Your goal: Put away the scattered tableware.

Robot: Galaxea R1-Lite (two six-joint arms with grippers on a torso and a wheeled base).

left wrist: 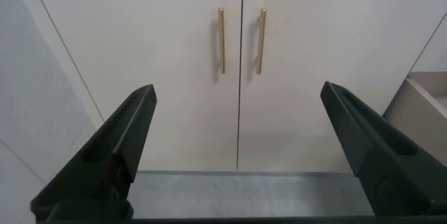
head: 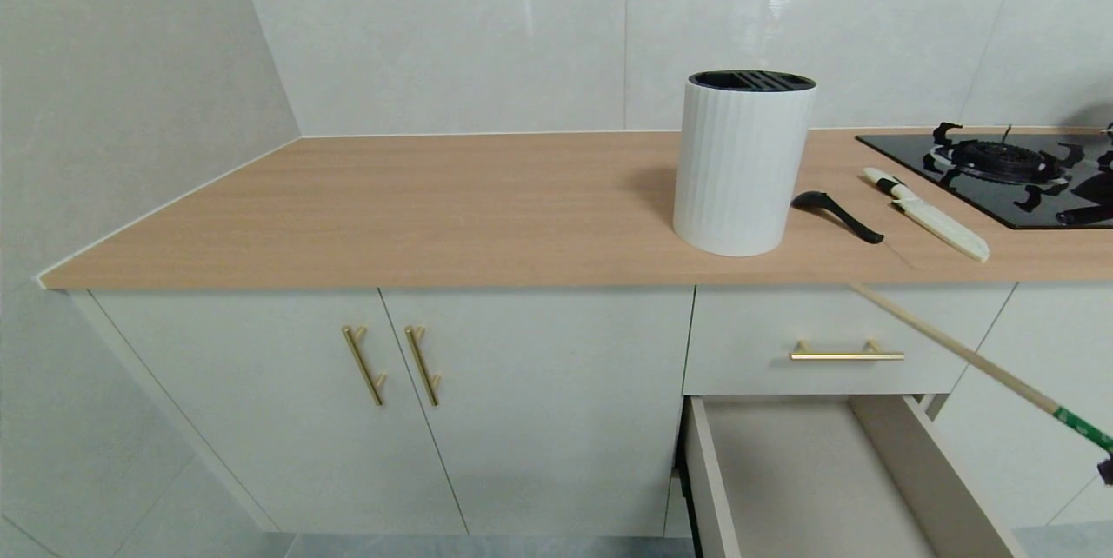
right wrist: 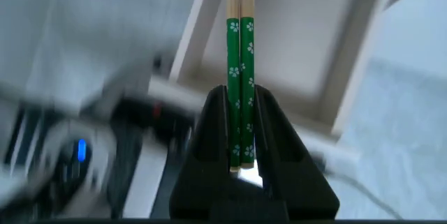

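Observation:
A pair of wooden chopsticks (head: 956,354) with green flowered ends slants in the air in front of the counter edge, above the open drawer (head: 706,480). My right gripper (right wrist: 239,161) is shut on their green ends (right wrist: 239,77); it sits at the lower right edge of the head view (head: 1106,469). In the right wrist view the sticks point toward the drawer (right wrist: 335,56). On the wooden counter lie a black spoon (head: 836,214) and a white-bladed knife (head: 926,213). My left gripper (left wrist: 237,91) hangs open and empty, low in front of the cabinet doors (left wrist: 241,98).
A tall white ribbed utensil holder (head: 741,162) with a black slotted top stands on the counter left of the spoon. A black gas hob (head: 1000,162) is at the right. A shut drawer with a gold handle (head: 845,355) sits above the open one.

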